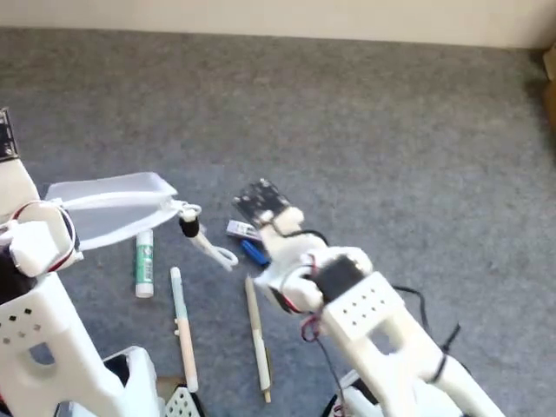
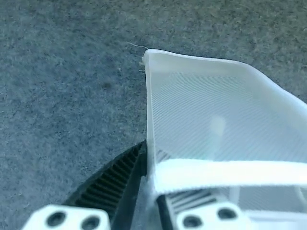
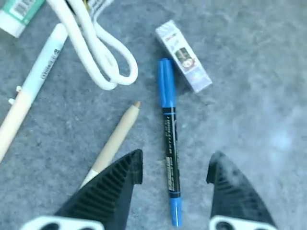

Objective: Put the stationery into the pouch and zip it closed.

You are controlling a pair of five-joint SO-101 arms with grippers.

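A white mesh pouch [image 1: 113, 208] lies at the left, and my left gripper [image 2: 151, 167] is shut on its edge [image 2: 216, 120]. The stationery lies loose on the grey carpet: a blue marker [image 3: 169, 139], a small eraser box [image 3: 183, 56], a beige pencil [image 3: 115, 139], a white pen [image 3: 33, 81] and a green-and-white glue stick [image 1: 144, 261]. My right gripper [image 3: 177, 160] hangs open just above the blue marker [image 1: 254, 252], one finger on each side of its lower half. It touches nothing.
The beige pencil [image 1: 258, 334] and white pen [image 1: 182, 326] lie side by side towards the front. The eraser box [image 1: 243, 230] sits close beside the marker's cap. Bare carpet [image 1: 391, 130] stretches behind and to the right.
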